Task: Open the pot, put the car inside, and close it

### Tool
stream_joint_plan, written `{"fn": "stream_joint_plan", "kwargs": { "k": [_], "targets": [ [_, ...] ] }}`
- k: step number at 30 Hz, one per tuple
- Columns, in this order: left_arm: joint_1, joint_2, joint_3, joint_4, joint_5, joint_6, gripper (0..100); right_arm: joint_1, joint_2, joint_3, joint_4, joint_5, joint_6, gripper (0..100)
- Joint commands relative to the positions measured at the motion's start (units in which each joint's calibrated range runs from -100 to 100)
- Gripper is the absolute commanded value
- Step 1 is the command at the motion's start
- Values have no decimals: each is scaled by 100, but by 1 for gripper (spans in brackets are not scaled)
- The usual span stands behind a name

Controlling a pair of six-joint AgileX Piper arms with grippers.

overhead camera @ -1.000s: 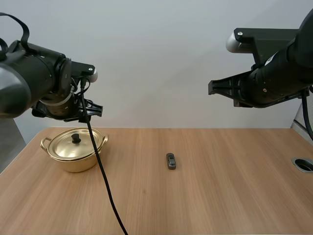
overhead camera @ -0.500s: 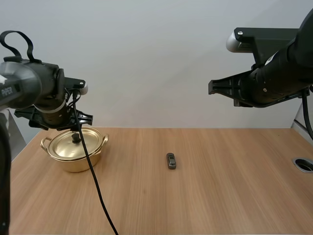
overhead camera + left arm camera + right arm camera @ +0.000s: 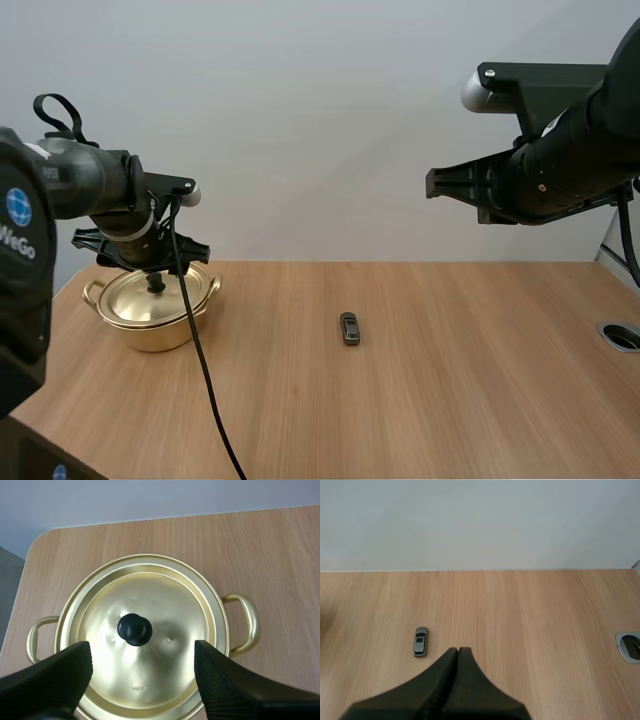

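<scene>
A gold pot [image 3: 150,318] with its lid [image 3: 150,645] on stands at the table's left end. The lid's black knob [image 3: 134,629] is in the centre. My left gripper [image 3: 142,647] hangs open just above the lid, one finger on each side of the knob and neither touching it; in the high view it [image 3: 150,265] sits right over the pot. A small grey toy car [image 3: 349,328] lies mid-table, also beyond my right fingertips [image 3: 421,641]. My right gripper [image 3: 457,651] is shut on nothing, held high at the right [image 3: 435,182].
A round metal cable port [image 3: 622,336] is set in the table near its right edge. The table's rounded left corner [image 3: 40,540] lies close behind the pot. Bare wood stretches between the pot and the car.
My left arm has come down and drawn back toward the pot, so its gripper now sits low over the lid. The right arm, pot and car have stayed put.
</scene>
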State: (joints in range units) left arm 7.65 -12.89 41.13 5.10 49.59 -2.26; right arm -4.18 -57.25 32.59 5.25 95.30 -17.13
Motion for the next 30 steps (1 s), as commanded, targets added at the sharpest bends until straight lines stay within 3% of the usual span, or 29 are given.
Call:
{"fn": "stream_joint_plan", "kwargs": {
  "k": [1, 21, 30],
  "targets": [
    [2, 158, 2, 101, -63, 13, 94, 1, 3, 7, 7, 44, -7, 0],
    [10, 1160, -71, 287, -1410, 13, 94, 1, 3, 7, 7, 358, -7, 0],
    [185, 1280, -262, 287, -1720, -60, 94, 1, 3, 7, 7, 358, -7, 0]
  ]
}}
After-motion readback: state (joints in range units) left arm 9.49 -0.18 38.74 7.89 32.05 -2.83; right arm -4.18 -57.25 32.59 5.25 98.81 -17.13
